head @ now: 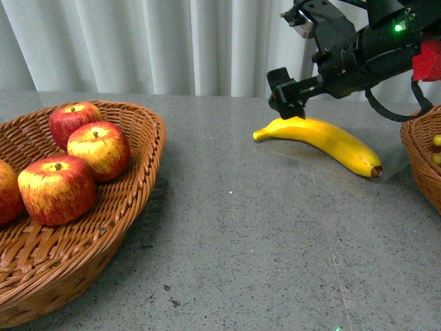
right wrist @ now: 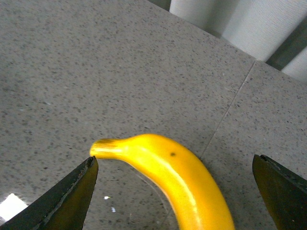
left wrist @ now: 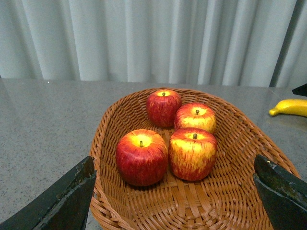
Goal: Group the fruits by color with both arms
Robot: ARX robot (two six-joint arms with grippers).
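Centrally, banana point(head: 324, 141) flat on grey table point(head: 262, 241), right gripper point(right wrist: 175, 165) spread wide over stem end, holding nothing. Left gripper point(left wrist: 175, 191) visible by wrist view only: agape, empty, above wicker basket point(left wrist: 240, 158) with four apples point(left wrist: 192, 152). Second basket point(head: 422, 162) far right.

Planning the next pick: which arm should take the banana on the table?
Right. The right gripper hangs open just above the banana, jaws straddling its stem end. The left gripper is open over the apple basket, farther from the banana.
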